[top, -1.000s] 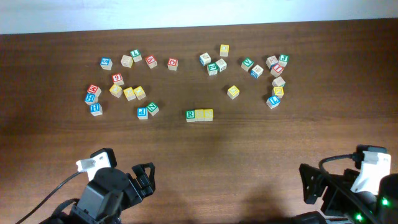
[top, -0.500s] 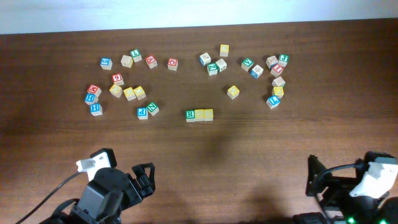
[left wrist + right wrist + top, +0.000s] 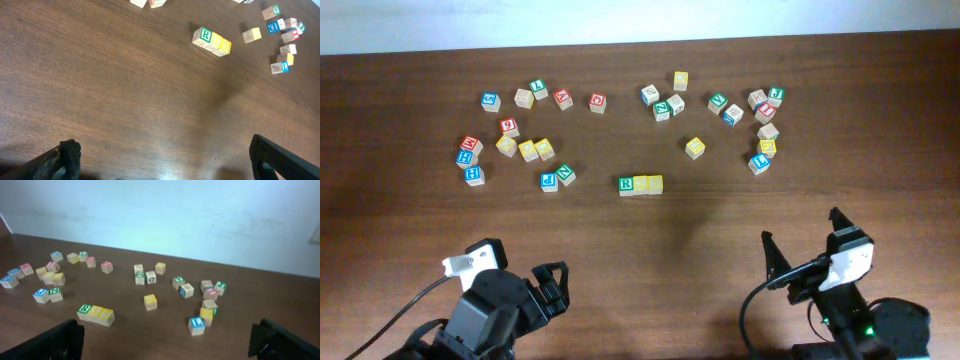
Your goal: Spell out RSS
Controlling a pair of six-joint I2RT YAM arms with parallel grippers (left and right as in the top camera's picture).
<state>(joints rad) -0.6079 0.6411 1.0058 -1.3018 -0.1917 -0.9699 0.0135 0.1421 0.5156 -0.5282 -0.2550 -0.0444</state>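
The RSS cubes (image 3: 640,184) touch in a row on the table (image 3: 640,260). Left gripper (image 3: 555,283) and right gripper (image 3: 802,232) gape wide.

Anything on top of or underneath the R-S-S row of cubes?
Nothing on top: the row shows its upper faces, a green R cube and two yellow cubes. It rests on the wooden table; the faces underneath are hidden.

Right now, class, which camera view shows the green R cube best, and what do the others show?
The left wrist view: the green R cube is largest there, its letter readable, beside two yellow cubes. Overhead shows it small, at the row's left end. The right wrist view shows it blurred.
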